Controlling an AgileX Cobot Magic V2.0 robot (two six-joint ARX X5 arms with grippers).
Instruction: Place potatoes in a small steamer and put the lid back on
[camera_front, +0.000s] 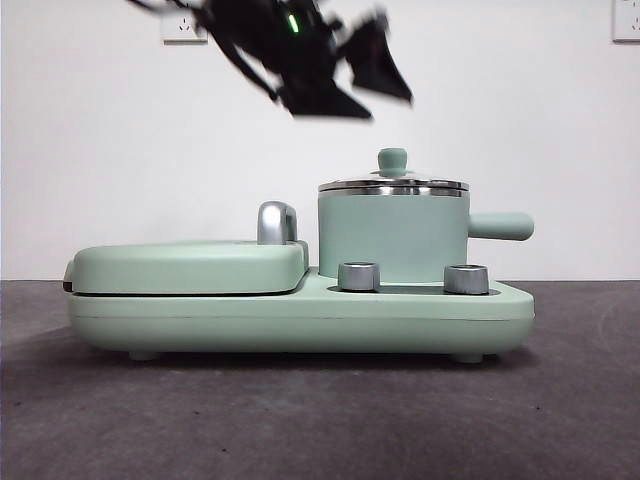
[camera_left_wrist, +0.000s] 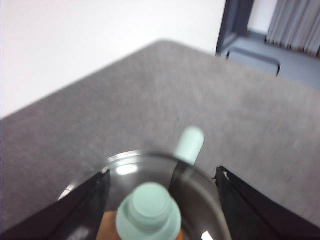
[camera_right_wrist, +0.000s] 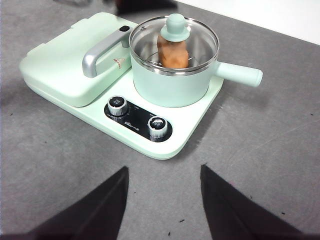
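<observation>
Sitting on the grey desk (camera_front: 320, 420) is one mint-green cooker base (camera_front: 300, 315), seen side-on in the front view. On its left half lies one flat griddle cover (camera_front: 190, 266) with one chrome handle (camera_front: 276, 222). To the right of that stands the one small steamer (camera_front: 392, 240), a mint-green pot with a steel rim and one stubby side handle (camera_front: 500, 226) pointing right. Two silver dials (camera_front: 359, 276) sit on the base in front of the pot. The one lid (camera_front: 393, 185) rests flat on the pot's rim, with its green knob (camera_front: 392, 160) upright at the centre. Through the glass in the right wrist view, one orange-brown potato (camera_right_wrist: 173, 52) lies inside the pot, under the lid.

The left pincer (camera_front: 330, 75) hangs above the pot, a little to its left, clear of the lid; in the left wrist view its jaws are spread wide on either side of the knob (camera_left_wrist: 149, 212) without touching it. The right pincer (camera_right_wrist: 162, 200) hovers over bare desk in front of the cooker, well apart from it, its jaws spread and holding nothing.
</observation>
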